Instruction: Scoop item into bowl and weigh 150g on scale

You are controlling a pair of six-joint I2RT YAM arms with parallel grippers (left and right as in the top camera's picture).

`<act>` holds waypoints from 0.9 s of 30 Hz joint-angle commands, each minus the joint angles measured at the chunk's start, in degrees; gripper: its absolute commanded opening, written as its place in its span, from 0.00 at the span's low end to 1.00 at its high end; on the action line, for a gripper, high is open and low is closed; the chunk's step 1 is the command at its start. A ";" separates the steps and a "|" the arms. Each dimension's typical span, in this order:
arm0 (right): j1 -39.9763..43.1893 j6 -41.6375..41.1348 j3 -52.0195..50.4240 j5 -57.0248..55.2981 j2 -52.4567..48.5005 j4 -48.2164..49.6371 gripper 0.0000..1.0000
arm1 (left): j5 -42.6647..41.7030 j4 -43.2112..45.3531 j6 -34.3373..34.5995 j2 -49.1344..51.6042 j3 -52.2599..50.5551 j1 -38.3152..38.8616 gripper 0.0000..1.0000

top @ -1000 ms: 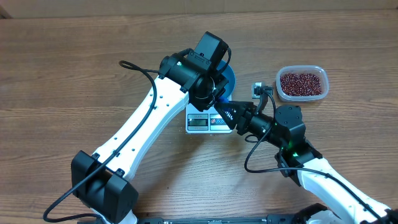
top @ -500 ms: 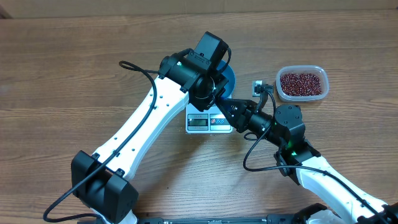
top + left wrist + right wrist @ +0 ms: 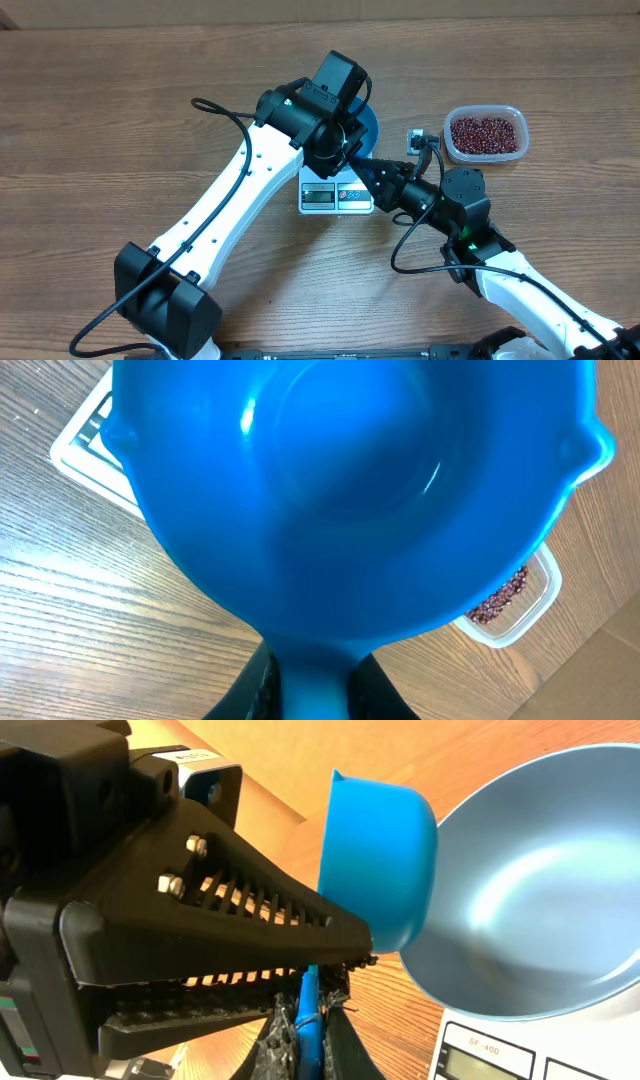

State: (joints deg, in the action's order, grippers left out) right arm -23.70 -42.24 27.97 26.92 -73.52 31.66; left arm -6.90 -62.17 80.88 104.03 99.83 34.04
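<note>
Our right jaws, wider a second ago, now pinch the scoop (image 3: 380, 860) handle; our left jaws clamp it too. The right wrist view shows inside the bowl (image 3: 540, 890), frame right, atop the scale (image 3: 540, 1055).

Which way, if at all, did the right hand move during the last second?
Barely at all: the right hand stayed nearly in place, closing on the scoop.

A brown wood-grain table (image 3: 100, 100) fills the overhead view. Beyond the table's far edge runs a paler tan strip (image 3: 150, 8). Light falls evenly, leaving soft shadows on the table.
</note>
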 commanded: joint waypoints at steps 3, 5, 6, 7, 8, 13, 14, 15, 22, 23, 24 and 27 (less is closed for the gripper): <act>-0.35 0.28 1.42 3.85 0.24 1.01 0.04 | -0.92 0.04 -1.29 -1.07 1.16 0.04 0.84; -0.20 0.31 1.44 3.80 0.28 1.33 0.04 | -3.89 0.11 -5.42 -1.25 1.51 -0.28 1.00; 0.20 0.28 1.66 3.89 0.33 1.05 0.04 | -7.15 0.79 -10.25 -1.88 2.01 -0.87 0.99; 0.44 0.31 1.92 4.04 0.33 0.52 0.04 | -8.31 1.11 -12.20 -2.25 2.29 -1.11 1.00; 0.76 0.31 2.29 4.28 0.33 -0.26 0.04 | -9.40 1.40 -14.80 -3.08 2.86 -1.49 0.99; 3.87 3.72 8.83 5.77 1.57 -13.81 0.04 | -6.40 2.25 -32.22 -9.25 6.49 -2.25 1.00; 4.59 6.58 12.00 5.51 2.38 -20.52 0.04 | -3.78 2.45 -38.03 -11.47 6.82 -2.14 1.00; 5.03 8.20 14.12 4.94 2.86 -24.98 0.04 | -2.10 2.40 -40.70 -12.85 6.82 -2.14 1.00; 7.80 19.52 33.44 -6.43 8.07 -59.76 0.04 | 11.98 -2.69 -48.17 -18.49 6.82 -2.14 1.00; 8.09 20.13 34.84 -7.04 8.92 -61.57 0.04 | 12.55 -3.41 -48.41 -18.49 6.82 -2.14 1.00; 8.41 20.11 36.26 -8.09 10.23 -63.36 0.04 | 13.07 -4.04 -48.94 -18.40 6.71 -2.14 0.99; 9.55 20.09 37.38 -10.56 15.69 -66.10 0.04 | 13.29 -4.68 -52.11 -18.10 5.25 -2.14 1.00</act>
State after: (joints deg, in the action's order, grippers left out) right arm -15.29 -24.51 63.40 20.67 -62.76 -32.93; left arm 2.94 -66.54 34.11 85.19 106.32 31.99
